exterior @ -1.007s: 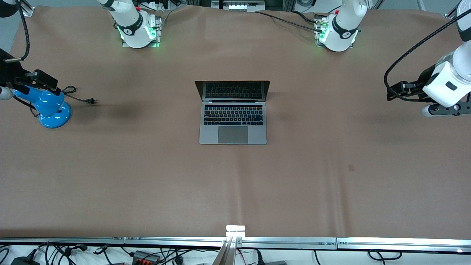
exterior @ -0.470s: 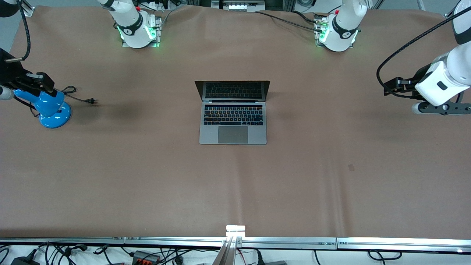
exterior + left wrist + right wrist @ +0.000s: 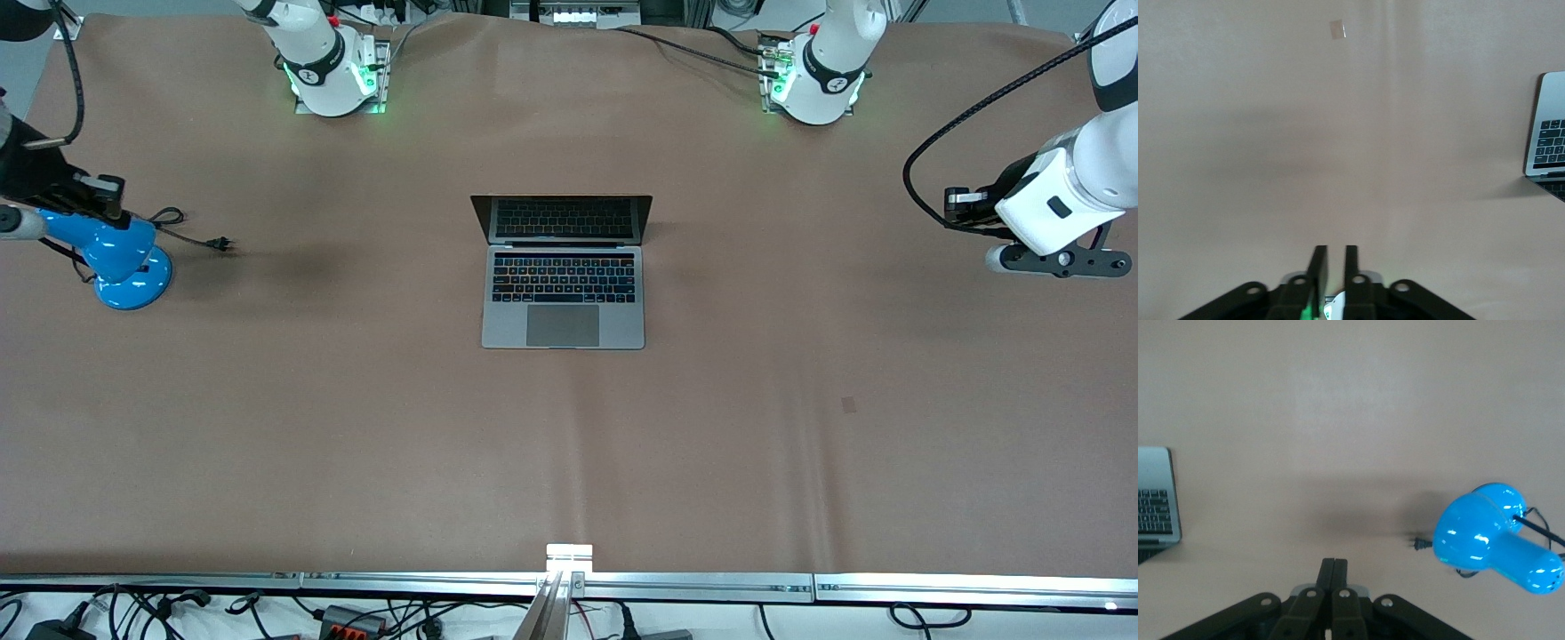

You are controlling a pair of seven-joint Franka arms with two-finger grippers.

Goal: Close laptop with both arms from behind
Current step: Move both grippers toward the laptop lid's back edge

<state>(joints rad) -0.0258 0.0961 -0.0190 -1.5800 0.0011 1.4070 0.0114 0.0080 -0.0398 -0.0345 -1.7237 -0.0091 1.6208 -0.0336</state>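
Both arms have crept inward since a second ago, the left gripper (image 3: 1332, 267) nearly pinched, the right gripper (image 3: 1333, 577) pressed together; swing each to twelve o'clock of the central open laptop (image 3: 563, 298), level.

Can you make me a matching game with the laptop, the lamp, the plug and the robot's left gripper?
Things:
1. laptop
2. blue desk lamp
3. plug
4. left gripper

Places or states:
A. lies on the table at the end of a black cord, beside the lamp
B. up in the air over bare table at the left arm's end, fingers nearly together
C. open in the middle of the table, screen dark
D. stands at the right arm's end of the table

Pairs: 1-C, 2-D, 3-A, 4-B
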